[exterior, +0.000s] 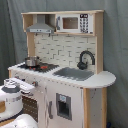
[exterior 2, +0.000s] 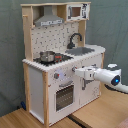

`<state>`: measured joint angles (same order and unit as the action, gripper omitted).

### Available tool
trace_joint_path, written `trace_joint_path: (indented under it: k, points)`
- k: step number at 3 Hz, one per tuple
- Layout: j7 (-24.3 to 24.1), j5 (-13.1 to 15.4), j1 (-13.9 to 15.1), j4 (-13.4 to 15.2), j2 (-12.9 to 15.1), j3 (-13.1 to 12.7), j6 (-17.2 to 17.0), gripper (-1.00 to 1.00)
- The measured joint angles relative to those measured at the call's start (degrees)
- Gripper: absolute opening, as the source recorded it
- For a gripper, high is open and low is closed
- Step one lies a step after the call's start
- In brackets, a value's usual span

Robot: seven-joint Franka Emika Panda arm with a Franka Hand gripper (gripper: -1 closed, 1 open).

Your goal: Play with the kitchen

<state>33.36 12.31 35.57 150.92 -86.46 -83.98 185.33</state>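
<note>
The kitchen (exterior: 70, 97) (exterior 2: 37, 87) is a white and light-wood toy with a hood, a brick-tile back and a microwave (exterior: 74, 23) on top. A black faucet (exterior: 86, 57) (exterior 2: 75, 39) stands behind the grey sink (exterior: 75, 73) (exterior 2: 82, 50). A small metal pot (exterior: 32, 61) (exterior 2: 47, 56) sits on the stove. My gripper (exterior 2: 76, 72) (exterior: 23, 85) is level with the knob panel, right at the front above the oven door (exterior 2: 64, 96). A knob (exterior 2: 56, 76) shows just to its left in the second exterior view.
The white arm (exterior 2: 111, 78) reaches in from the second exterior view's right. A wooden table top (exterior 2: 102, 112) lies under it. A grey curtain (exterior: 115, 45) hangs behind the kitchen. The rounded counter end (exterior: 102, 79) sticks out beside the sink.
</note>
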Motion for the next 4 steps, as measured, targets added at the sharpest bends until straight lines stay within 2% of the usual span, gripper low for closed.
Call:
trace_joint_path:
  k: [2,3,4]
  points:
    - [4.21,-0.01,6.84,0.25,0.02,0.26,8.95,1.0]
    - [5.71,-0.19,10.72,-2.29,0.08,-2.4,10.79,1.0]
    - [5.47,-0.7,5.77,-0.25,0.28,0.01,9.74,1.0]
